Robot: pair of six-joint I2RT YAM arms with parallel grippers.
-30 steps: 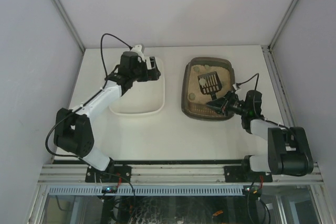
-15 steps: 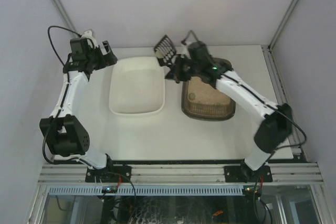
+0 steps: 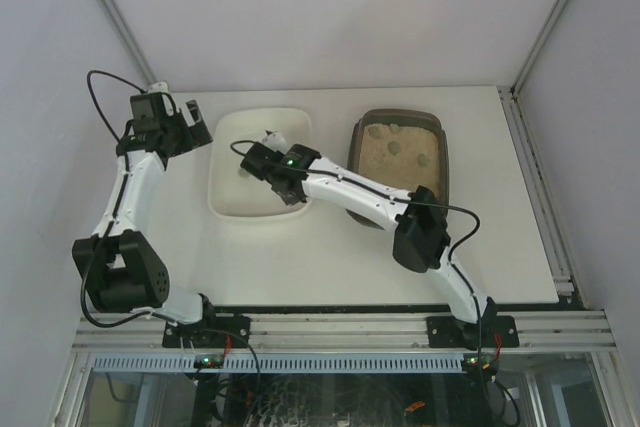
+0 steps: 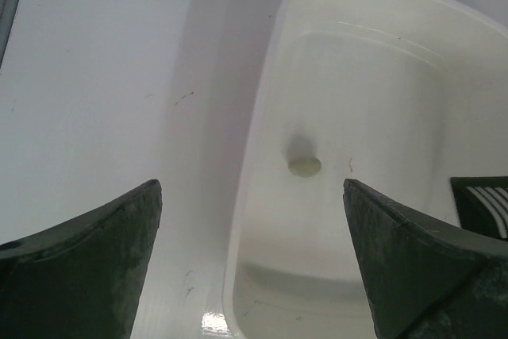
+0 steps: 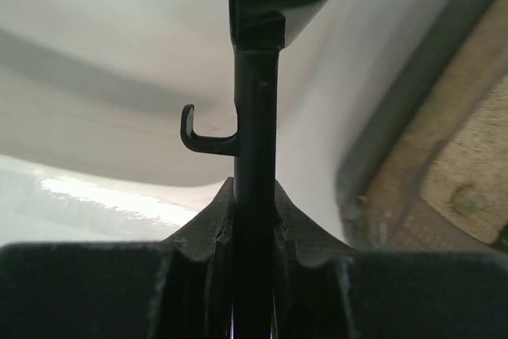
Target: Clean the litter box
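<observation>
Two containers sit side by side on the far half of the white surface (image 3: 300, 257): a white tub (image 3: 228, 147) on the left and the dark brown litter box (image 3: 400, 117) on the right, with only a narrow strip between them. The litter box holds tan litter (image 3: 405, 172) with a few clumps (image 3: 395, 147). Bare room lies in front of both, toward the arm bases, and in a strip left of the tub. The left arm stands tall along that strip. The left gripper (image 4: 251, 184) hangs over the tub's left rim, its jaws spread wide with nothing between them. The right arm stretches low from its base, elbow bent in front of the litter box, and its forearm crosses the strip and the box's near-left corner, hiding it. The right gripper (image 5: 255, 204) is over the tub, jaws clamped tight on the handle of the black slotted scoop (image 5: 254, 93). The scoop's head is cut off at the top of the wrist view and hard to make out from above. One small pale clump (image 4: 305, 166) lies on the tub floor.
</observation>
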